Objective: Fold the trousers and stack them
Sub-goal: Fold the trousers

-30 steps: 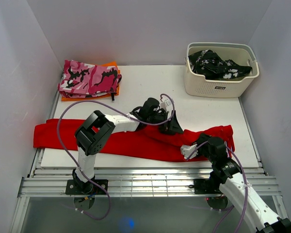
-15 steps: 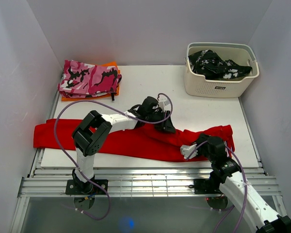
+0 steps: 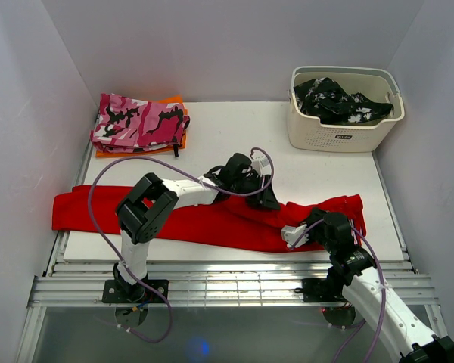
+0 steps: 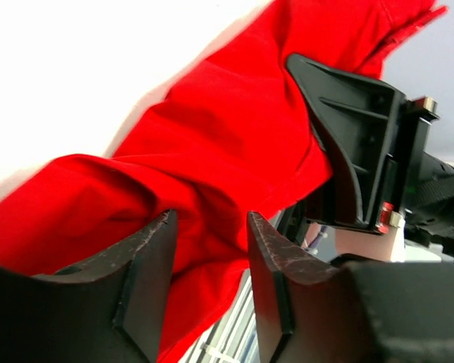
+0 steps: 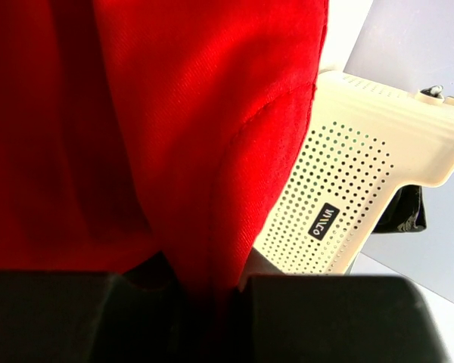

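The left arm reaches low from its base toward 1 o'clock, forearm nearly flat over the table (image 3: 234, 136), and the left gripper (image 3: 266, 200) is down on the upper edge of the trousers (image 3: 212, 219) near the table's middle. In its wrist view the fingers (image 4: 140, 280) stand partly apart with red cloth in the gap, and I cannot tell whether they pinch it. The right arm is bent short at 5 o'clock, and the right gripper (image 3: 293, 233) is clamped on a fold of the trousers. Half a second ago the left gripper sat slightly further toward 9 o'clock; the right arm has not moved. The one pair of trousers stretches from 8 o'clock to 4 o'clock. There is one basket (image 3: 340, 138) at 1 o'clock holding one black-and-white garment (image 3: 333, 102), and one camouflage garment (image 3: 136, 121) lies at 10 o'clock on one orange cloth (image 3: 171, 100).
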### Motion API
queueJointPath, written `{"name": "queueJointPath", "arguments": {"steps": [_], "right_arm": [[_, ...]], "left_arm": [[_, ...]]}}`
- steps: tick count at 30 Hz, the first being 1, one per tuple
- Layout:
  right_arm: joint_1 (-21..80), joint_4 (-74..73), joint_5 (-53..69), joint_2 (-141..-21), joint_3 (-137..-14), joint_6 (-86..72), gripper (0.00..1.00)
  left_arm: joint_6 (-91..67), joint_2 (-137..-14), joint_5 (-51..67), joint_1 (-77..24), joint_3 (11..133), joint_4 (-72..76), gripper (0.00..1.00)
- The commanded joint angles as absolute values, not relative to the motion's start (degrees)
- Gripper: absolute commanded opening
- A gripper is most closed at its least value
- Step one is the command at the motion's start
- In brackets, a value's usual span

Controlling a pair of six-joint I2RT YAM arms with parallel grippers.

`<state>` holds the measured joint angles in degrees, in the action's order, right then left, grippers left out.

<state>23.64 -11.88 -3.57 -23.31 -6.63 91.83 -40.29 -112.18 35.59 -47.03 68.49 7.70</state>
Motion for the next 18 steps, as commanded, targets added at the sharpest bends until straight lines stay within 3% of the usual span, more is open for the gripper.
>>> {"name": "queueJointPath", "arguments": {"steps": [1, 9, 18], "right_arm": [[23.9, -10.1, -1.7, -22.3, -8.2, 92.5, 0.08], [23.9, -10.5, -1.3, -21.4, -7.8, 93.0, 0.08], [23.9, -9.6, -1.5, -23.0, -8.2, 92.5, 0.08]], "left_arm": [[-39.2, -109.3, 32.5, -45.9, 68.8, 6.1, 0.54], [-38.0, -112.1, 33.6, -45.1, 68.6, 6.5, 0.57], [-39.8, -113.2, 39.3, -46.6, 69.3, 11.2, 0.49]]}}
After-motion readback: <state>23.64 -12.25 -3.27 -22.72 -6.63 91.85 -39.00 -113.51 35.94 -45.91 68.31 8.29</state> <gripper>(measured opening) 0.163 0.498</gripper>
